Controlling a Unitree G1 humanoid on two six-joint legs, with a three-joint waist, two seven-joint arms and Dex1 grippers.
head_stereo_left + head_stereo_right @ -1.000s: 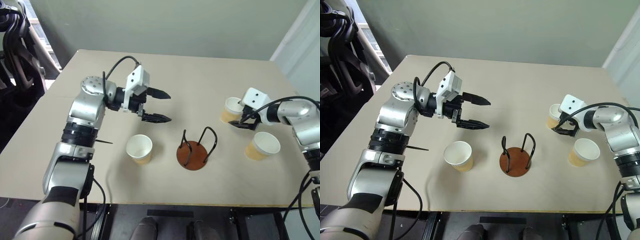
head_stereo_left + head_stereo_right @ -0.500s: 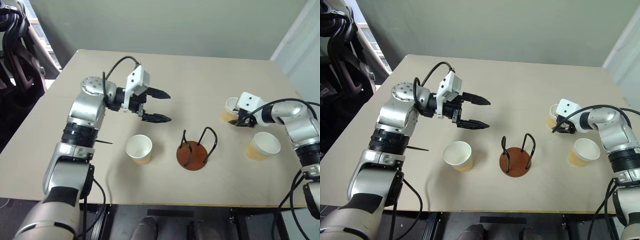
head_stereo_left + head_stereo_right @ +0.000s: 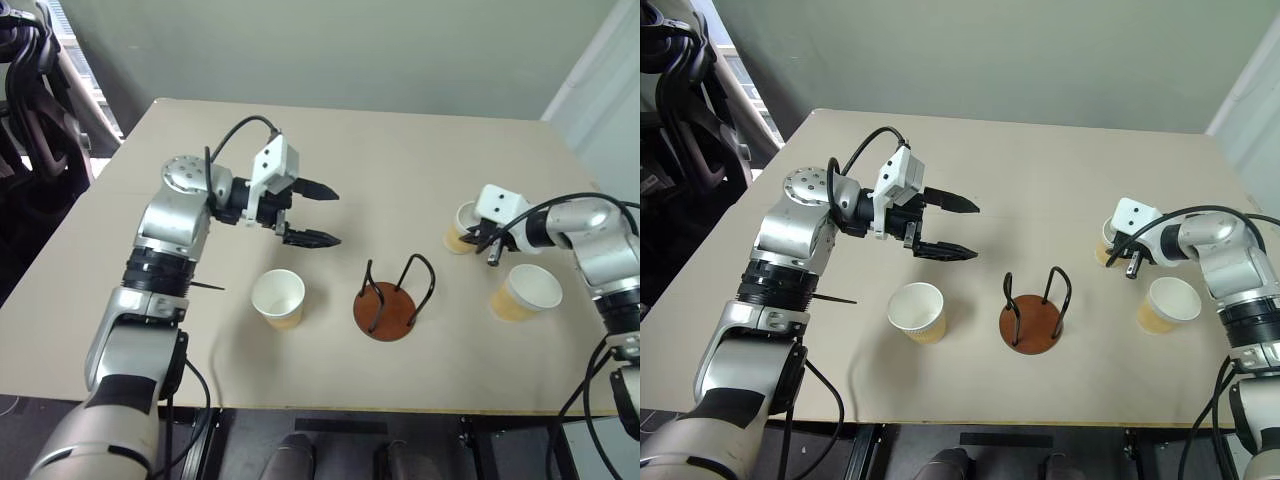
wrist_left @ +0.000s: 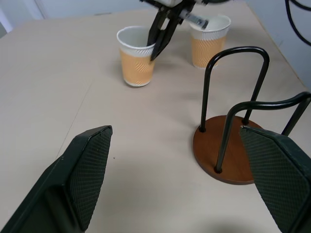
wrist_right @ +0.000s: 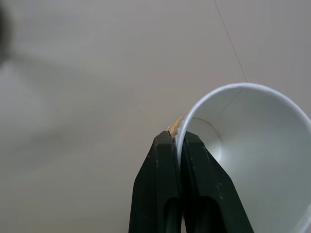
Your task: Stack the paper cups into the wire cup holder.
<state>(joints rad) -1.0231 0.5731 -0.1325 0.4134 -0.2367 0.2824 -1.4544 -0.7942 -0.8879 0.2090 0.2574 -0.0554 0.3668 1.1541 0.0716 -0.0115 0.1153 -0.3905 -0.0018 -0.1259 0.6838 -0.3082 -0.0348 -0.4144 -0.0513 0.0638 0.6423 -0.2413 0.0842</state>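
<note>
Now right hand [image 5: 178,145] pinches far cup [image 5: 252,145] rim; left hand [image 3: 320,213] open.

The left arm reaches out over the table with its wrist turned inward, and the left gripper [image 3: 318,212] hangs in the air, its two black fingers [image 4: 82,170] spread wide and empty. The right arm bends in from the right side. The right gripper [image 5: 178,143] is pinched tight on a cup's rim, apparently one finger inside the wall and one outside.
</note>
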